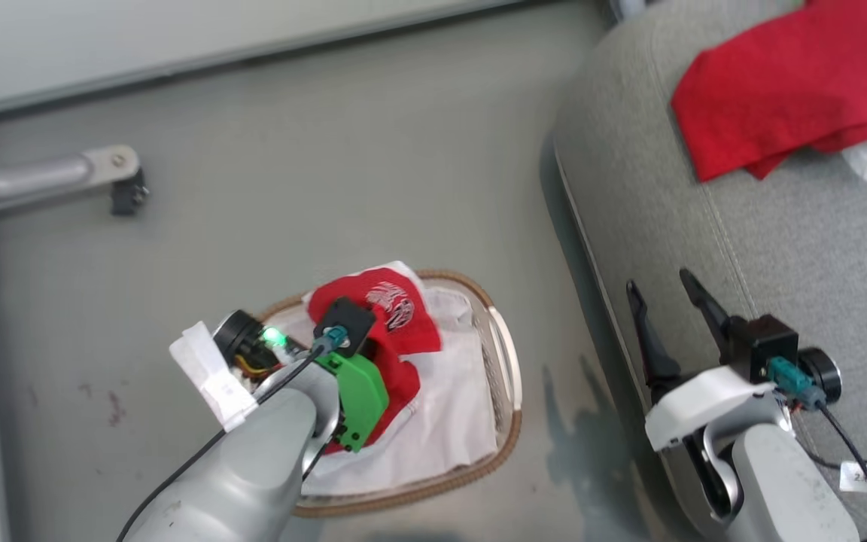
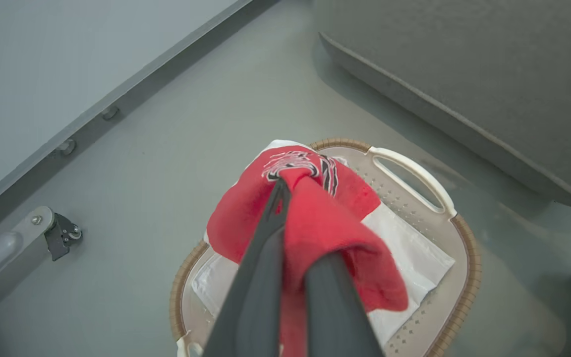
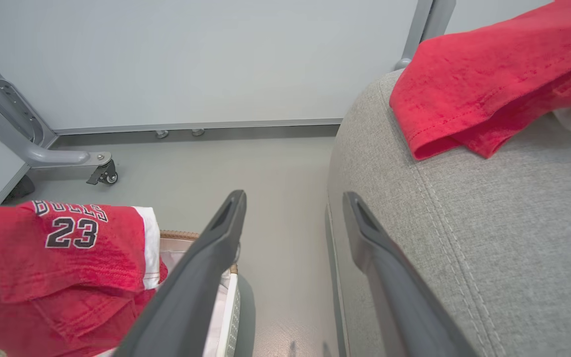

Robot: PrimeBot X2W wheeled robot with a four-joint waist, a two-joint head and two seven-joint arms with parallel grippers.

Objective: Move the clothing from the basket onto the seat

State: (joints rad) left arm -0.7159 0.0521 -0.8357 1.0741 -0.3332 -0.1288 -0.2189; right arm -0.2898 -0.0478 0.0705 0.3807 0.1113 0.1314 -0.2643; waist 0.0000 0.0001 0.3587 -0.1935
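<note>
The basket (image 1: 506, 376) stands on the floor left of the seat (image 1: 780, 248), its white lining (image 2: 414, 253) loose inside. Over it, my left gripper (image 2: 290, 181) is shut on a fold of the red printed garment (image 2: 325, 218), which drapes over the right finger. The right wrist view shows this garment (image 3: 67, 248) raised above the basket rim (image 3: 176, 234), with lettering and a number on it. A plain red garment (image 1: 787, 83) lies on the far part of the seat (image 3: 488, 223). My right gripper (image 1: 659, 284) is open and holds nothing, at the seat's near left edge, with its fingertips (image 3: 238, 198) apart.
A grey frame leg with a caster (image 1: 114, 177) stands on the floor at the far left, below a pale wall. A strip of bare grey floor (image 1: 546, 248) separates basket and seat. A bit of white cloth (image 1: 866, 154) peeks from under the plain garment.
</note>
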